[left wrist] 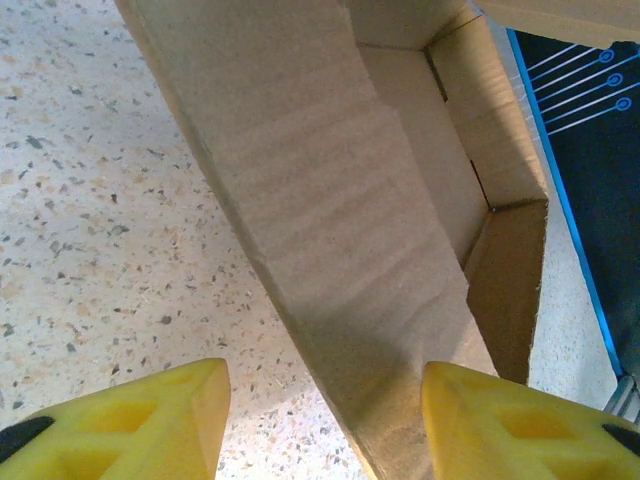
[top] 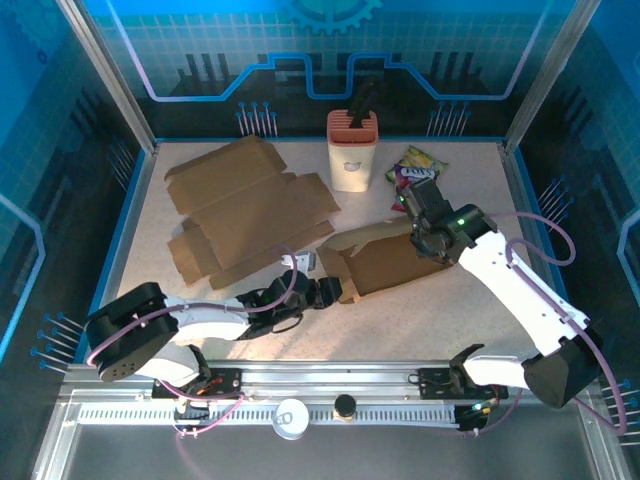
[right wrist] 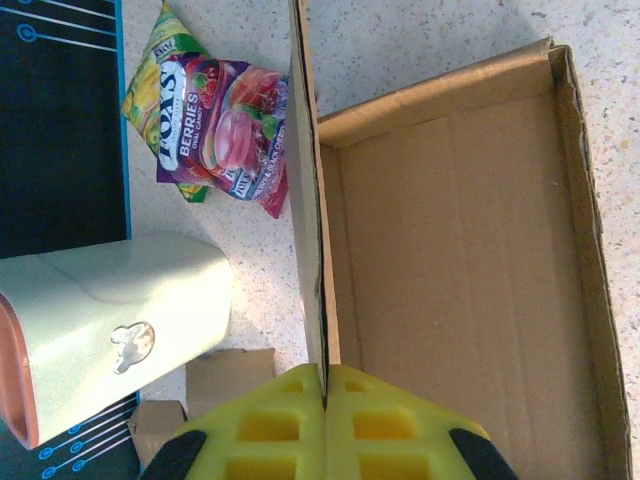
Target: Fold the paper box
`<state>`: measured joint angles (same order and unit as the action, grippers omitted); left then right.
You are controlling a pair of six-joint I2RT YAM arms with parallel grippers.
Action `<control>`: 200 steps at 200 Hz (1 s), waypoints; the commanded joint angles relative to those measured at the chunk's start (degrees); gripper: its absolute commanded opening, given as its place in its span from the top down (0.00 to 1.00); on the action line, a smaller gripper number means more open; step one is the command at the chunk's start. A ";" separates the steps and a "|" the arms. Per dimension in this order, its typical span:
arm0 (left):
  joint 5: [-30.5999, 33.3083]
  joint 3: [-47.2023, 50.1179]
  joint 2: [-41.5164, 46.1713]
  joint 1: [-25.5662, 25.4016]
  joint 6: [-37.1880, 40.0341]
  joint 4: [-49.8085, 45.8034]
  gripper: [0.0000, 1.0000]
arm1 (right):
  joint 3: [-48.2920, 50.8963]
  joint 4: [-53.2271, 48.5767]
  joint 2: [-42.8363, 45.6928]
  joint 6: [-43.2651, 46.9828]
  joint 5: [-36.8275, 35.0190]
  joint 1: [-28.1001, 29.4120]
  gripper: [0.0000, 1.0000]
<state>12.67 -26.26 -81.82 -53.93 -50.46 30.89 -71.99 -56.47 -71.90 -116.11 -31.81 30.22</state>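
1. Right now the paper box (top: 385, 262) lies open near the middle of the table (top: 430, 320), between the two grippers. The right gripper (right wrist: 325, 385) is clamped on one upright side wall, its yellow fingers (right wrist: 270, 420) pressed together with the thin cardboard edge between them.
2. At the box's other end, the left gripper (left wrist: 325, 400) has its jaws apart. A flap of the box runs between them, close against one finger (whether it touches is hard to tell).
3. From above, the right wrist covers its own fingertips and part of the gripped wall. The left wrist camera cuts off most of the box, showing one inner corner and the flap. A dark thing sticking out of the cream holder (top: 352, 155) cannot be made out.
4. The candy bag (right wrist: 215, 120) beside the holder reads "FOX'S BERRIES"; its smaller print is too fine to read. A small raised mark on the holder is not legible. Flat cardboard (top: 245, 205) lies to the left of the box, unmarked.
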 commanded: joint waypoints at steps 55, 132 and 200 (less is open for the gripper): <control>1.72 -4.33 -3.05 0.54 3.00 3.42 0.50 | 1.07 -3.73 1.48 -3.91 2.81 2.70 1.00; 1.55 -7.86 -6.45 0.15 1.36 -4.34 0.58 | 1.08 -4.17 1.40 -5.04 2.38 4.74 1.00; 5.32 -9.58 -12.05 -0.59 -1.69 -13.19 0.80 | 1.43 -3.33 0.41 -5.16 2.84 6.28 1.00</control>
<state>15.22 -34.35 -91.29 -54.28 -51.13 24.23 -70.70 -58.46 -71.48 -118.17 -29.41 35.68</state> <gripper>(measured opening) 0.258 0.041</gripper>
